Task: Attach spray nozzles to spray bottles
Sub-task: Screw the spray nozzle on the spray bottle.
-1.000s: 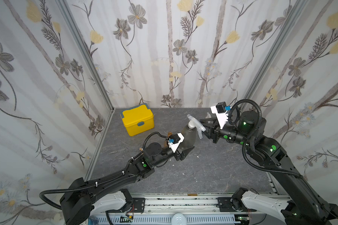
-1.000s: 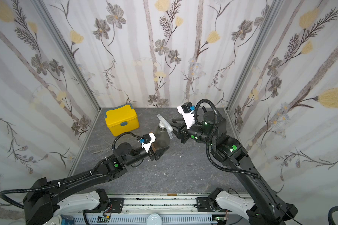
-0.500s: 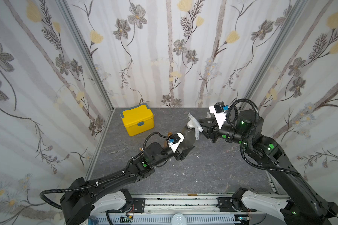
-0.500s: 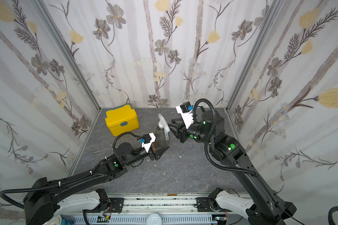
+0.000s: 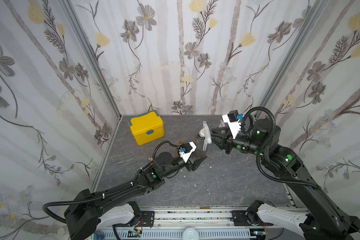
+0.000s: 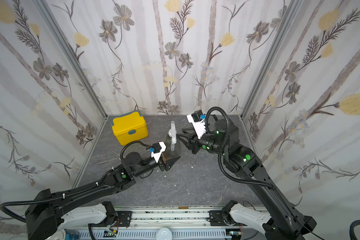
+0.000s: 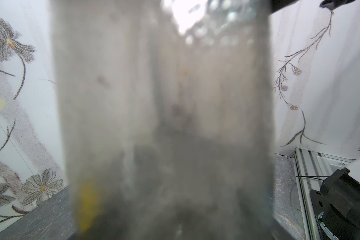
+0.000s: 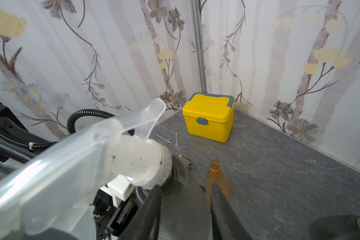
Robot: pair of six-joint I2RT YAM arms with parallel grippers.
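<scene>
Presently we list, all placed from the yellow box [image 5: 147, 129]: one grey spray bottle [image 5: 198, 146], off to its right, clamped in our left gripper [image 5: 199, 154], a clear spray nozzle [image 5: 205, 133] on its neck; our right gripper [image 5: 212, 134] beyond, jaws parted, empty; one amber spray bottle [image 8: 217, 185], uncapped, between box and grey bottle.

No writing, label, brand, number or sign can be read anywhere: the yellow box [image 5: 147, 129] at far left, the grey spray bottle [image 6: 176, 153] and its clear spray nozzle [image 8: 133, 158] show none legibly.
</scene>
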